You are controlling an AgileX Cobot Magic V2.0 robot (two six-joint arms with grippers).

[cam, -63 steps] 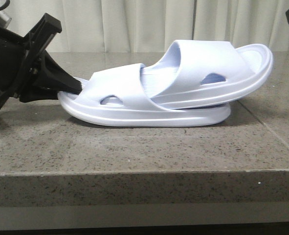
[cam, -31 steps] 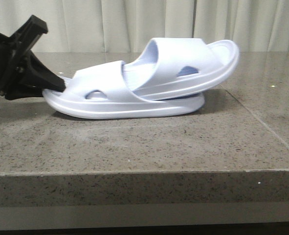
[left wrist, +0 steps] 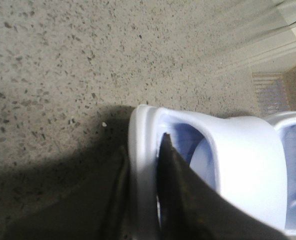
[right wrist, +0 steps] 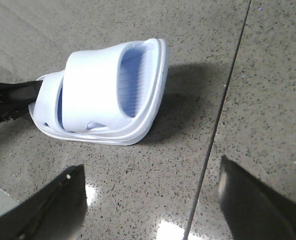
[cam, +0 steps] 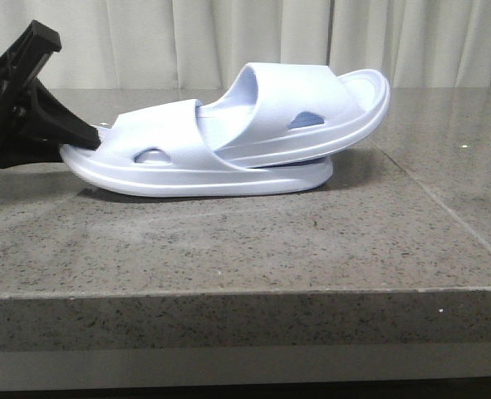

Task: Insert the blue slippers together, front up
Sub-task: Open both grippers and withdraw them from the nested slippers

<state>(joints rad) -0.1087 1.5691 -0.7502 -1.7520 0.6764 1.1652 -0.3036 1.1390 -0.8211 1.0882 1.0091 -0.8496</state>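
The two blue slippers lie nested on the stone table. The lower slipper (cam: 195,176) rests flat. The upper slipper (cam: 282,96) has its back pushed under the lower one's strap and its front end tilts up to the right. My left gripper (cam: 77,141) is shut on the lower slipper's left end rim (left wrist: 140,150), one finger inside (left wrist: 175,180) and one outside. My right gripper (right wrist: 155,200) is open and empty, held above the table short of the pair (right wrist: 97,95). Only a small bit of it shows in the front view.
The speckled grey stone table (cam: 228,249) has a front edge near the camera and a seam (right wrist: 223,105) running beside the slippers. Pale curtains (cam: 228,41) hang behind. The left arm's dark fingers (right wrist: 12,97) also show in the right wrist view.
My left gripper has moved left and pulled the nested slippers with it across the table. The slippers stay nested in the same way.
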